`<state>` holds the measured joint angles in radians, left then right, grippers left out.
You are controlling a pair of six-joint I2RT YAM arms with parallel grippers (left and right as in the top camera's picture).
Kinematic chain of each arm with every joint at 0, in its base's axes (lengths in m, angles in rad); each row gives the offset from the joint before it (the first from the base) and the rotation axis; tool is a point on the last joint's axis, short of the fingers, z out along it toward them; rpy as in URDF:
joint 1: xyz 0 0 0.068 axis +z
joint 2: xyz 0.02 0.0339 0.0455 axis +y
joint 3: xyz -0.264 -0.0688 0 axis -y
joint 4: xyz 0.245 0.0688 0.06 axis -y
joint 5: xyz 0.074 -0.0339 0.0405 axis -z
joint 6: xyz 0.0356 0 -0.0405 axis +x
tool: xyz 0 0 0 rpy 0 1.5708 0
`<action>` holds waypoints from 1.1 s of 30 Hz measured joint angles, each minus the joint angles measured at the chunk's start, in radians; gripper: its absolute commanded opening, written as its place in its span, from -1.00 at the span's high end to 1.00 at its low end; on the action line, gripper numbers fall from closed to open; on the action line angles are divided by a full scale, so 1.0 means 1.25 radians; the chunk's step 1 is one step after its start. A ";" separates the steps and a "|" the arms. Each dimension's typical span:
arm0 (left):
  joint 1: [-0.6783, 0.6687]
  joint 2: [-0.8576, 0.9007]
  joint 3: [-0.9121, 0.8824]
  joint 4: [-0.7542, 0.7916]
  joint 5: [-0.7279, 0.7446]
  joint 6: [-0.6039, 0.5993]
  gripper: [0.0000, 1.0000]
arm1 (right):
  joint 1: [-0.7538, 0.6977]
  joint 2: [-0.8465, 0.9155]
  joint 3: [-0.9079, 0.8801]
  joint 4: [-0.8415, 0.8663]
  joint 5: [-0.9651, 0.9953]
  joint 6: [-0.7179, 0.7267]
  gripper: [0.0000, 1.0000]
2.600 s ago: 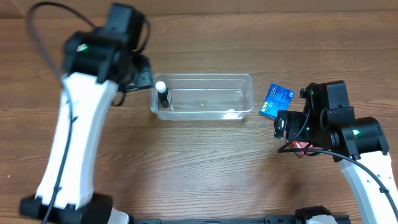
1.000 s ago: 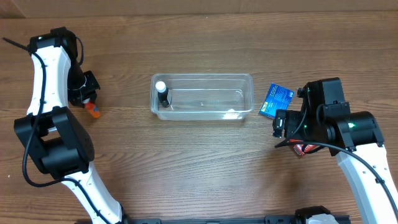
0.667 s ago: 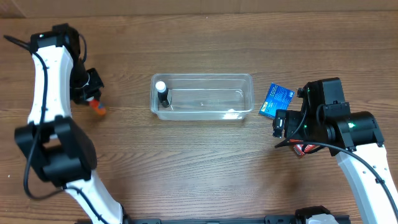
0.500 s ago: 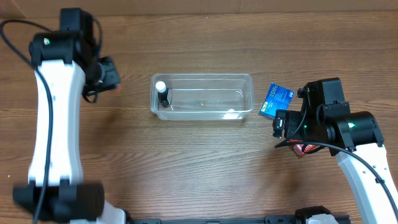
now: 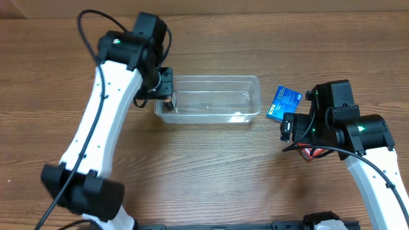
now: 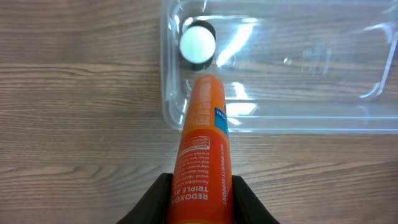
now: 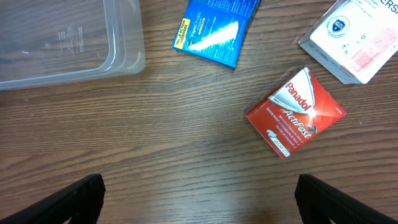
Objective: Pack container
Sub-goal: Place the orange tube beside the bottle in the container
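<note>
Orange and cylindrical, a plastic tube printed "Redoxon" (image 6: pixel 204 149) sits pinched between the two black fingers of the left gripper (image 6: pixel 202 194), which press against its sides near its lower end. In the left wrist view the tube's rounded far end reaches over the near left wall of the clear, see-through plastic rectangular container (image 5: pixel 211 102). The container stands on the brown wood-grain table (image 5: pixel 211 172), in the middle of the overhead view and lengthwise from left to right. Inside it, in the left end, a small dark bottle with a white cap (image 6: pixel 198 43) stands upright, just beyond the tube's tip.

The right gripper (image 7: pixel 202 199) hangs over bare table with its fingers spread wide apart, gripping nothing. Below it lie three packs outside the container: a blue flat cardboard box (image 7: pixel 216 25) just beside the container's right end, a red "Panadol" box (image 7: pixel 295 112) nearer the gripper, and a white box with pink print (image 7: pixel 351 37) at the frame's upper right edge, partly cut off.
</note>
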<state>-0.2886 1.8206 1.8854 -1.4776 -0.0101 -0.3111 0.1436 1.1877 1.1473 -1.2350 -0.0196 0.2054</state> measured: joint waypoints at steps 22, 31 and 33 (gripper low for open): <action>-0.005 0.243 0.002 0.033 0.000 0.000 0.74 | 0.000 0.000 0.000 0.000 0.000 0.001 -1.00; -0.005 0.245 0.005 0.018 -0.001 0.004 0.04 | 0.000 0.000 0.000 0.000 0.000 0.000 -1.00; -0.005 0.246 0.005 0.010 -0.005 0.005 -0.15 | 0.000 0.000 0.000 0.000 0.000 0.000 -1.00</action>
<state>-0.2951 2.1284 1.8923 -1.4654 -0.0166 -0.3042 0.1436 1.1877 1.1473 -1.2346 -0.0200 0.2054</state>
